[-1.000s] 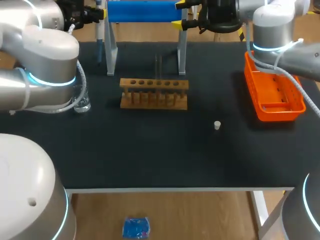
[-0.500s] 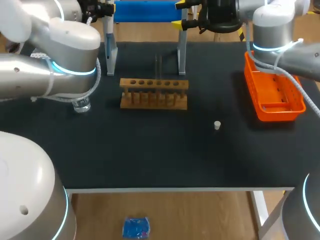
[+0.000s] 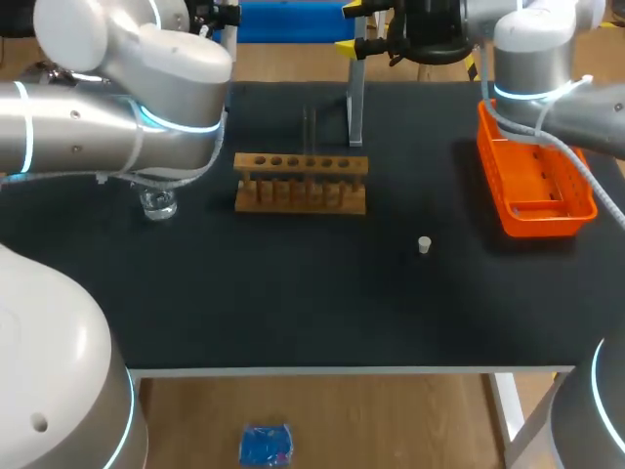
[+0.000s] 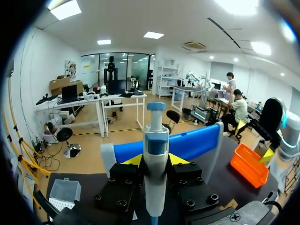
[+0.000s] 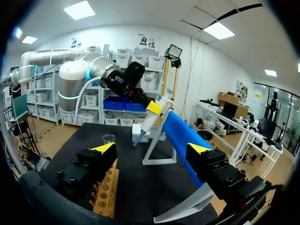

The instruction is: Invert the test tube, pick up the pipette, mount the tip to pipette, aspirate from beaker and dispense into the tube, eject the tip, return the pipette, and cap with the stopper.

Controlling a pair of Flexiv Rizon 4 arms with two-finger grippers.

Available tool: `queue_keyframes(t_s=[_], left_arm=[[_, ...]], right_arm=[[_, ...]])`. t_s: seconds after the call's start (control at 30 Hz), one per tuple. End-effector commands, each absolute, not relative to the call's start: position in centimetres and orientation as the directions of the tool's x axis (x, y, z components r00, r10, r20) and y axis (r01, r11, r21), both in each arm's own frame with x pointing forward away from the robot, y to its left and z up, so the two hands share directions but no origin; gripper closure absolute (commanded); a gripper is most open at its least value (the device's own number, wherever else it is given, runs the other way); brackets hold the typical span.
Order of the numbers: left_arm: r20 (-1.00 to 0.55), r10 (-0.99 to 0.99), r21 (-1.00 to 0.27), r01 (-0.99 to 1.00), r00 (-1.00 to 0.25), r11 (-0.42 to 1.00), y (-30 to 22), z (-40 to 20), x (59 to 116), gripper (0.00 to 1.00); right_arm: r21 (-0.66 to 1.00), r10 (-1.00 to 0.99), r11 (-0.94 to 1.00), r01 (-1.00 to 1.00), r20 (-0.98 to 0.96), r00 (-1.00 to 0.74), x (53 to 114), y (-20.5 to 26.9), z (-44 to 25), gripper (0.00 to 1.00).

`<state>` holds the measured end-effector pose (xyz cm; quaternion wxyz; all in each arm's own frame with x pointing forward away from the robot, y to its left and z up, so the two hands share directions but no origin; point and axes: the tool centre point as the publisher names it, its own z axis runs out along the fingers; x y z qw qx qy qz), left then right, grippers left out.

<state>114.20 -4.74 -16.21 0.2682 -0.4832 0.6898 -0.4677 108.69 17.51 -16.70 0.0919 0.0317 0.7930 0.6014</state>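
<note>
**Pipette in the left gripper, tip box close under its nose**

The pipette (image 4: 156, 140) is clamped by the left gripper (image 4: 155, 161), whose two fingers are closed on its white barrel from both sides. In the left wrist view its long axis runs straight up between the fingers, plunger end ahead. In the right wrist view it hangs slanted over the far side of the bench (image 3: 293, 303), nose end down, at one end of the blue stand (image 3: 293, 20).

The tip box (image 4: 63, 191) sits on the bench beside and below the left gripper. The right wrist view shows it close by the pipette's nose. Mounting a tip is therefore probably the left arm's job: bring the nose over a tip, then press down along the pipette's axis.

The right gripper (image 5: 151, 148) is spread wide and holds nothing. The stand's blue bar lies beyond its fingers.

Nearer the robot stand the wooden rack (image 3: 301, 183), the beaker (image 3: 157, 203) and the stopper (image 3: 424, 244).
</note>
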Motion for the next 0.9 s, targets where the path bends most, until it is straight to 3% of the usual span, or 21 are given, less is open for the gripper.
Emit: queue_keyframes(t_s=[0.03,0.9], left_arm=[[0.077,-0.923,-0.9,-0.425,-0.377,0.098,-5.3,-16.3,114.8,1.0],[0.07,-0.944,-0.874,-0.476,-0.323,0.098,-6.0,-16.8,116.4,1.0]], right_arm=[[0.959,0.16,0.276,-0.06,-0.107,-0.981,108.7,17.5,-16.6,0.0],[0.959,0.16,0.276,-0.06,-0.107,-0.981,108.7,17.5,-16.6,0.0]])
